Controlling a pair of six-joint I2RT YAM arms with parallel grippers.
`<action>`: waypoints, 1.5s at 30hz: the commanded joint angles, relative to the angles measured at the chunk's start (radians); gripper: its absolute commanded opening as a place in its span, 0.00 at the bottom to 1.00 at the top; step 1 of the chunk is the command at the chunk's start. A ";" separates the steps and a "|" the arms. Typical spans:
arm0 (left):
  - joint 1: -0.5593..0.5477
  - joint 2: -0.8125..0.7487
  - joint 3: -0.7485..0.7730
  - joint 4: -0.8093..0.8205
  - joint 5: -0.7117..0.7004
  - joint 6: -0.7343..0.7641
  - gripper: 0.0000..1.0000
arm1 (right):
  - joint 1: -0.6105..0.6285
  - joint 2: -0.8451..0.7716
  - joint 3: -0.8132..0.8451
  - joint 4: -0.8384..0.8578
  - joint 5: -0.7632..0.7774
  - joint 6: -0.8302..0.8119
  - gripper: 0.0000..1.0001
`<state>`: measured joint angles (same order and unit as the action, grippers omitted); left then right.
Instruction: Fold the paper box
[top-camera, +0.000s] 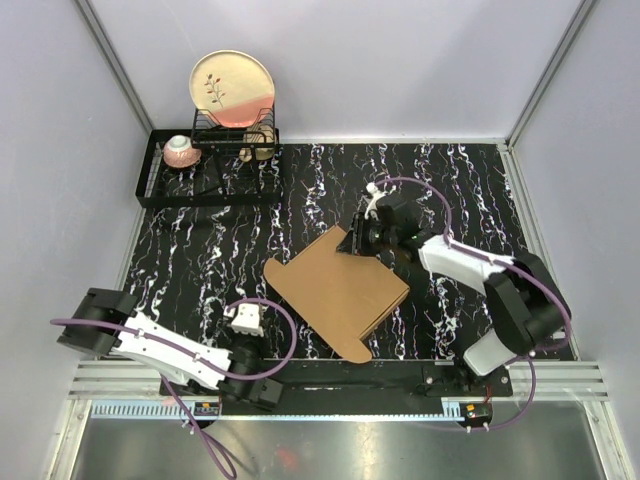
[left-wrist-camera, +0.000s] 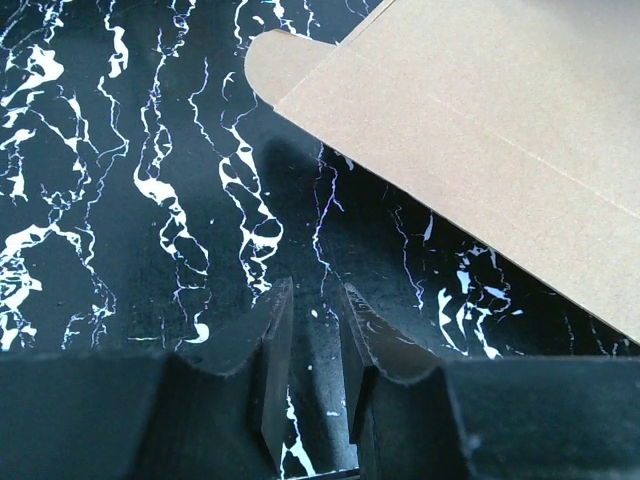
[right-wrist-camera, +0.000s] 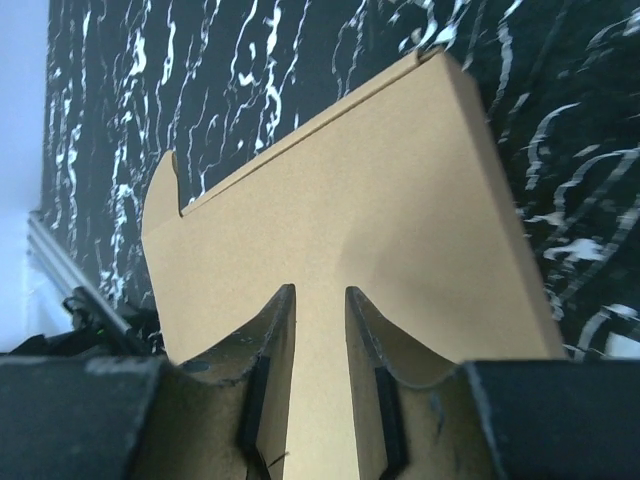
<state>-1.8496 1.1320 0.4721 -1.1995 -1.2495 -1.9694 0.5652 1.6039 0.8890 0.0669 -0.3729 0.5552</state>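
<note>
The paper box (top-camera: 335, 290) lies as a shallow brown cardboard box in the middle of the black marbled table. A rounded flap points to the near edge. My right gripper (top-camera: 352, 240) hovers at the box's far corner. In the right wrist view the gripper (right-wrist-camera: 320, 290) has its jaws a little apart, and the face of the cardboard (right-wrist-camera: 400, 220) shows through the gap. My left gripper (top-camera: 245, 318) is low over the table, to the left of the box. In the left wrist view the gripper (left-wrist-camera: 316, 285) is narrowly open on nothing. The box (left-wrist-camera: 480, 130) lies ahead to its right.
A black dish rack (top-camera: 210, 170) stands at the far left, with a round plate (top-camera: 232, 88) upright in it and a pink bowl (top-camera: 181, 151). Grey walls close in the table on three sides. A metal rail (top-camera: 330, 380) runs along the near edge.
</note>
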 joint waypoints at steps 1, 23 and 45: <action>-0.005 0.037 0.034 -0.017 -0.024 -0.212 0.28 | -0.008 -0.139 0.071 -0.195 0.164 -0.122 0.33; -0.017 0.117 0.050 -0.037 -0.051 -0.288 0.29 | -0.011 -0.006 -0.200 0.099 0.034 0.032 0.34; -0.010 0.160 0.080 -0.247 -0.134 -0.470 0.31 | -0.097 0.022 0.171 -0.181 0.272 -0.196 0.06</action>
<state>-1.8580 1.2690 0.5072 -1.3357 -1.3396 -1.9728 0.4786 1.5982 1.0050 -0.0650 -0.1654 0.4286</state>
